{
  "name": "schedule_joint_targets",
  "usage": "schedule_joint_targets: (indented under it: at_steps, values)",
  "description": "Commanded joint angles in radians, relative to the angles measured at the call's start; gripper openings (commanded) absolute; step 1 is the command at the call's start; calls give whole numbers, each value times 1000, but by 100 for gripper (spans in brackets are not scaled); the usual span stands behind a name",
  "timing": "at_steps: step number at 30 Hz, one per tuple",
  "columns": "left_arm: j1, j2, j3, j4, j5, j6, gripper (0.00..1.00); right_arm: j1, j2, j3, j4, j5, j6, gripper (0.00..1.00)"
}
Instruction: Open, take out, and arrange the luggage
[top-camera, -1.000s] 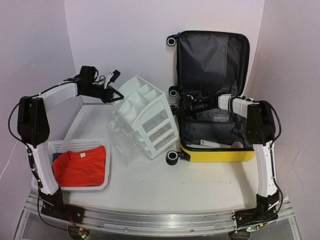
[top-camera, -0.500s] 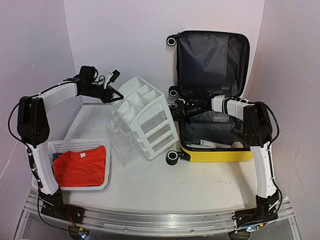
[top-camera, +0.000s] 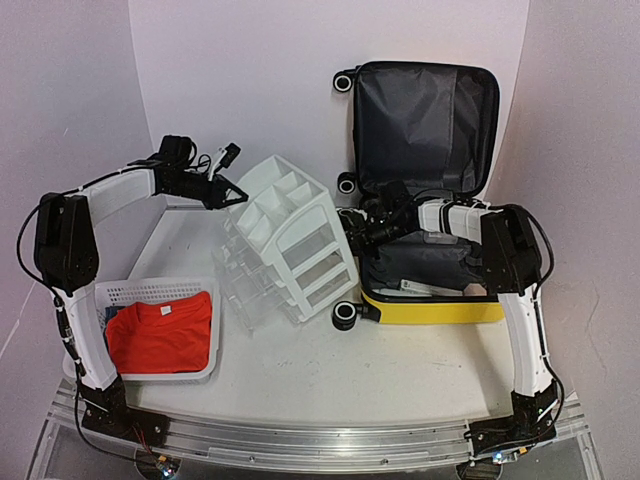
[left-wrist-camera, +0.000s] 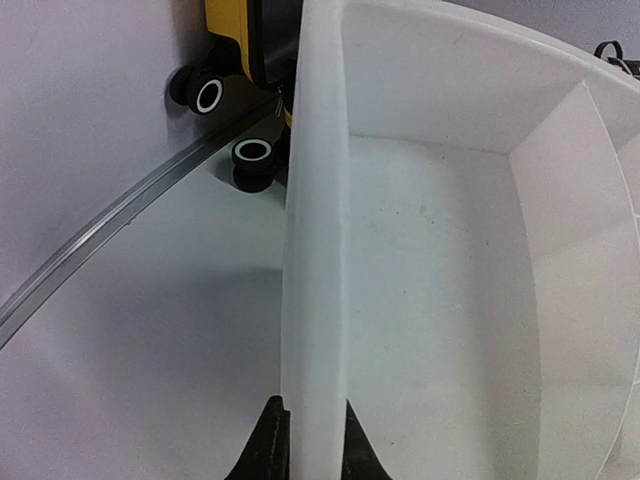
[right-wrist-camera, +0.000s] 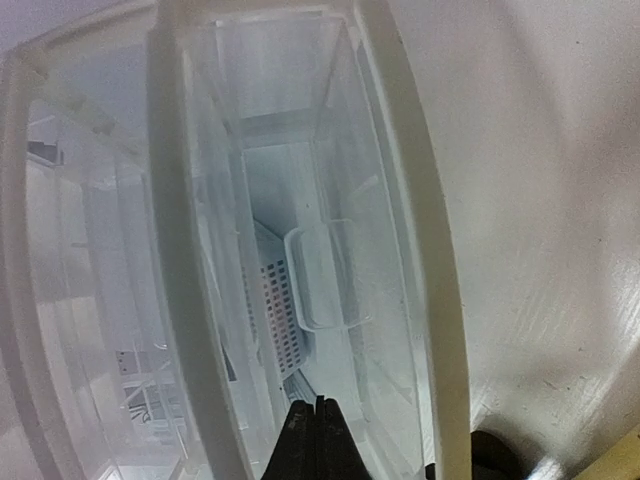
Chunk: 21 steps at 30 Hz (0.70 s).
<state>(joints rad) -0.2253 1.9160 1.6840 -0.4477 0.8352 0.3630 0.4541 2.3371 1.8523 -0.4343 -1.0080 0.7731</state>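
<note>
The luggage (top-camera: 425, 130) lies just right of the right gripper (top-camera: 351, 236).

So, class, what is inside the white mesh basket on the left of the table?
An orange-red shirt fills the basket. A sliver of a blue item shows at its left edge; whatever lies beneath the shirt is covered.

One each: suitcase (top-camera: 430, 311), organizer (top-camera: 298, 232), basket (top-camera: 150, 291), shirt (top-camera: 160, 336)
</note>
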Motion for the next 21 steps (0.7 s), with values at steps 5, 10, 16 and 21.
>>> schedule_joint_targets:
  at_steps: [5,10,16,21]
  values:
    - [-7,-136,32,150,160,-83,0,-45,-125,-57,-20,26,-34,0]
    - [-7,-133,41,153,161,-94,0,-31,-112,-65,-33,-37,-57,0]
    - [-8,-136,46,155,164,-101,0,17,-95,-63,-38,-46,-80,0]
    - [-8,-144,38,155,161,-102,0,60,-56,-31,-40,-61,-71,0]
